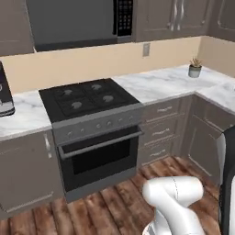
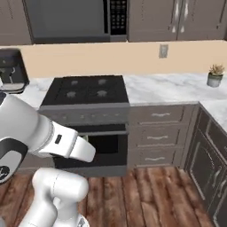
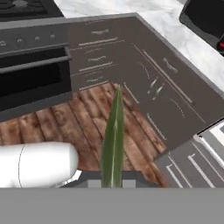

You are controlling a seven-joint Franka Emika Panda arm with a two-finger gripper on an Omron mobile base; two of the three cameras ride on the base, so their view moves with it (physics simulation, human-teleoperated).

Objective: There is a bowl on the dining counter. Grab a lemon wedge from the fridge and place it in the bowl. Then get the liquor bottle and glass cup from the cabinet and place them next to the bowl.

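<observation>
A thin yellow-green sliver, the lemon wedge (image 3: 113,135) seen edge-on, stands up between the fingertips in the hand view. My gripper (image 3: 112,183) is shut on it and hangs over the wooden floor (image 3: 87,118), looking towards the corner of the lower drawers (image 3: 94,57). My white arm (image 2: 40,133) folds low in front of the oven. The bowl, dining counter, fridge, liquor bottle and glass cup are out of view.
A black stove (image 1: 87,98) with an oven door (image 1: 98,158) sits in an L-shaped marble counter (image 1: 156,85). A potted plant (image 1: 195,69) stands at the corner and a dark coffee machine (image 1: 4,92) at the left. A microwave (image 1: 73,20) hangs above.
</observation>
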